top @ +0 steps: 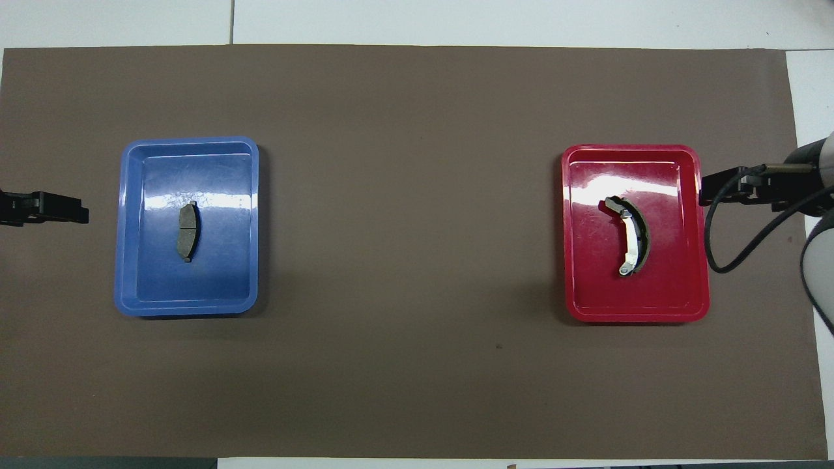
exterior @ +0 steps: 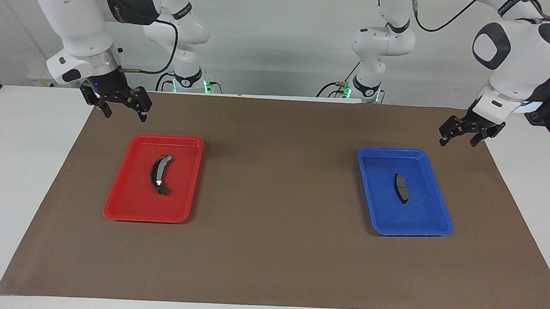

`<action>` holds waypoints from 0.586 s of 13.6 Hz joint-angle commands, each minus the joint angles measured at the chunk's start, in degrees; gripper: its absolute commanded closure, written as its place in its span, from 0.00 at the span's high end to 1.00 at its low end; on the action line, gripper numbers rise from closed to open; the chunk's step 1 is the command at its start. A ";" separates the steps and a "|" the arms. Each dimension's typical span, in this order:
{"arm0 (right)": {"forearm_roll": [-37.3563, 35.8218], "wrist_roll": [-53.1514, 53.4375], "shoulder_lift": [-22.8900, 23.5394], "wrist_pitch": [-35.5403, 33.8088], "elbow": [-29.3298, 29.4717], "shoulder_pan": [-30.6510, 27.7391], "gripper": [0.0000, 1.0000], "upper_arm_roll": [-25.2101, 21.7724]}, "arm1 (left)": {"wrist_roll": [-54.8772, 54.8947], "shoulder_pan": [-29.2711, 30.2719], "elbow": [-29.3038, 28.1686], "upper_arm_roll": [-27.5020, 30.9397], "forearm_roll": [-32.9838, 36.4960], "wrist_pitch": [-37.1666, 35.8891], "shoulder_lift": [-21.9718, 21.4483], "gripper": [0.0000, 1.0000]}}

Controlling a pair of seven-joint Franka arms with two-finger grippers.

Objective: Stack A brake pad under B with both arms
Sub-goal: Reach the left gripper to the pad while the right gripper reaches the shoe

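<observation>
The small flat grey brake pad A (exterior: pixel 401 188) lies in a blue tray (exterior: pixel 422 216) toward the left arm's end; it also shows in the overhead view (top: pixel 188 232) in that tray (top: pixel 150 280). The long crescent piece B (exterior: pixel 159 175) with its silver band lies in a red tray (exterior: pixel 129 198) toward the right arm's end, seen from overhead (top: pixel 629 243) in that tray (top: pixel 677 286). My left gripper (exterior: pixel 459 139) (top: pixel 79 210) hangs open and empty over the mat beside the blue tray. My right gripper (exterior: pixel 124 112) (top: pixel 709 192) hangs open and empty over the mat beside the red tray.
A brown mat (exterior: pixel 273 197) (top: pixel 417 260) covers most of the white table. The two trays stand well apart on it, with bare mat between them. A black cable (top: pixel 736 260) loops down from the right wrist beside the red tray.
</observation>
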 commanded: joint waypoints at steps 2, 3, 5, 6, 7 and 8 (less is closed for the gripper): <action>1.19 -2.18 1.74 10.78 -10.25 -0.48 1.00 0.35 | 0.49 -2.38 -10.81 0.26 0.99 10.18 -1.64 1.00; 1.19 -2.44 2.71 14.38 -12.53 -0.48 1.00 0.35 | 0.58 -2.73 -12.48 0.26 0.99 12.90 -0.51 1.00; 1.19 -5.33 3.77 23.60 -18.68 -0.48 1.00 0.35 | 0.49 -3.96 -14.16 0.26 0.99 17.04 2.21 1.00; 1.19 -6.82 5.08 27.47 -20.70 -0.48 1.00 0.35 | 0.49 -4.14 -14.52 0.26 0.99 18.28 3.53 1.00; 1.19 -7.27 6.31 30.56 -21.68 -0.48 1.00 0.35 | 0.32 -5.01 -14.69 0.26 0.99 19.86 5.20 1.00; 1.19 -7.54 7.54 31.37 -21.69 -0.48 1.00 0.35 | -0.12 -5.54 -14.96 0.26 0.99 22.74 7.13 1.00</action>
